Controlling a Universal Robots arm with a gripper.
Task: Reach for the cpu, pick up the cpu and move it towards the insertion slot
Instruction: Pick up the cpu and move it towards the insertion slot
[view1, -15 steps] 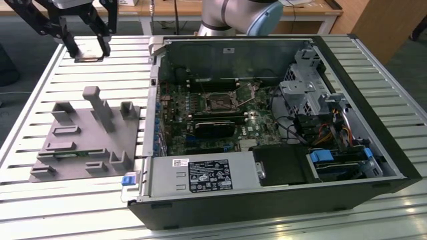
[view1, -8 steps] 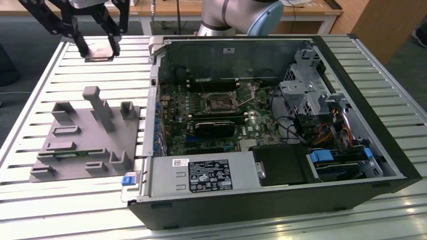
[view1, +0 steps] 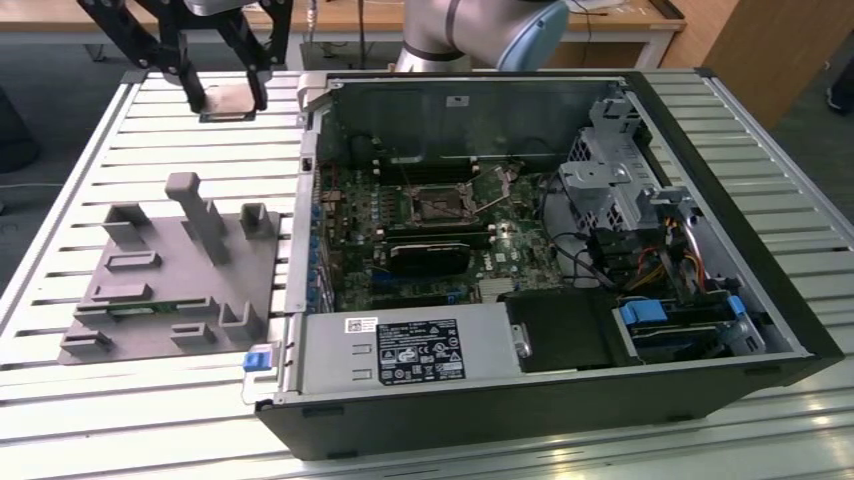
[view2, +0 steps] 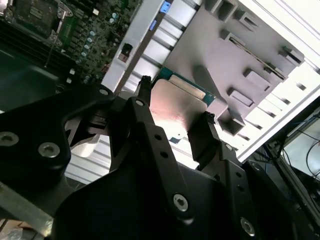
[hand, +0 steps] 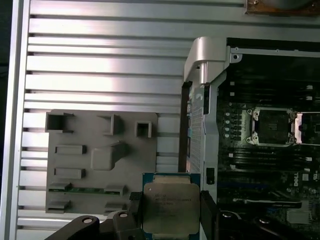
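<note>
While its jaws close on two opposite edges of the cpu (hand: 170, 206), the gripper (view1: 224, 100) holds it above the slatted table (view1: 80, 400), well apart from the insertion slot (view1: 442, 204) inside the open computer case (view1: 747, 250).

Place: I work in a lab or workshop.
Signs: slatted metal bench (view1: 534, 455), open computer case (view1: 747, 250), grey fixture block (view1: 160, 290).

- The gripper (hand: 170, 210) held the cpu (hand: 170, 206), one black finger (hand: 134, 204) at each side.
- A grey fixture (hand: 100, 165) lay on the slatted table (hand: 100, 60).
- The slot (hand: 272, 126) sat inside the open case (hand: 207, 55).
</note>
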